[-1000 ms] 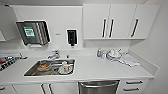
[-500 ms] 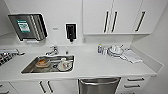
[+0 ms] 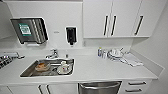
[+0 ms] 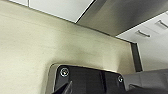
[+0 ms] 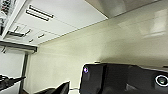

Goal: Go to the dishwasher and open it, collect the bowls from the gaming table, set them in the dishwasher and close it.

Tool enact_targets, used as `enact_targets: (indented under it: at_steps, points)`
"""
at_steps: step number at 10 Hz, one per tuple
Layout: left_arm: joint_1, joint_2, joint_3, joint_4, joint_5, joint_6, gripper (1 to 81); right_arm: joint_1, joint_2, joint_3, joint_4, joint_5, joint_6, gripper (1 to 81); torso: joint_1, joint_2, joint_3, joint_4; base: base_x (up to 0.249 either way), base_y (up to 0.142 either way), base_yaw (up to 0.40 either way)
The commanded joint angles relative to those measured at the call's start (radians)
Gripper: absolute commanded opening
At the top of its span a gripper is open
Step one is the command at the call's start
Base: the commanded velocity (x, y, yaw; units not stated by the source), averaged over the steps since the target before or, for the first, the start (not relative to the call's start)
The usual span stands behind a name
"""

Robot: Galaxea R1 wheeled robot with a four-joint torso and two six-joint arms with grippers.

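Observation:
The dishwasher (image 3: pixel 99 87) sits under the white counter straight ahead of me, just right of the sink. Its door is closed, and I see the brushed steel front and the top of the door. The same steel front (image 4: pixel 130 15) shows in the left wrist view above pale floor, and its steel edge (image 5: pixel 117 6) shows in the right wrist view. My arms' dark plates (image 4: pixel 87 80) (image 5: pixel 120 77) hang low over the floor near the cabinet fronts.
A steel sink (image 3: pixel 27 73) with a tap (image 3: pixel 53 53) holds dirty dishes. White dishes (image 3: pixel 115 53), small bottles (image 3: pixel 101 52) and a cloth (image 3: pixel 131 60) lie on the counter's right. Drawers (image 3: pixel 137 86) are right of the dishwasher. Wall cabinets (image 3: pixel 112 20), a soap dispenser (image 3: pixel 71 35) and a towel dispenser (image 3: pixel 30 30) hang above.
The whole head picture has shifted a little and the counter looks slightly larger, so the camera has moved. Nothing on the counter has moved.

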Motion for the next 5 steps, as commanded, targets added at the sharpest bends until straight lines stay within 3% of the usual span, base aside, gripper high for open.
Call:
enact_targets:
  at_steps: [1,2,3,5]
  points:
    - [-0.110,-0.168,0.180,0.018,0.057,-0.033,81.1,0.133,-0.040,-0.033,0.064,-0.128,0.016,81.1,0.062,-0.096,0.000,0.000,0.000,0.000,0.000]
    - [-0.128,-0.196,0.235,0.020,0.063,-0.033,81.1,0.152,-0.041,-0.043,0.076,-0.130,0.018,81.1,0.085,-0.132,0.000,0.000,0.000,0.000,0.000]
    - [-0.140,-0.199,0.265,0.024,0.078,-0.033,81.1,0.176,-0.047,-0.043,0.096,-0.131,0.018,81.1,0.109,-0.170,-0.093,0.000,0.000,0.000,0.000]
    - [-0.147,-0.181,0.265,0.044,0.097,-0.034,81.1,0.238,-0.069,-0.011,0.133,-0.143,0.018,81.1,0.142,-0.225,-0.114,0.000,0.000,0.000,0.000]
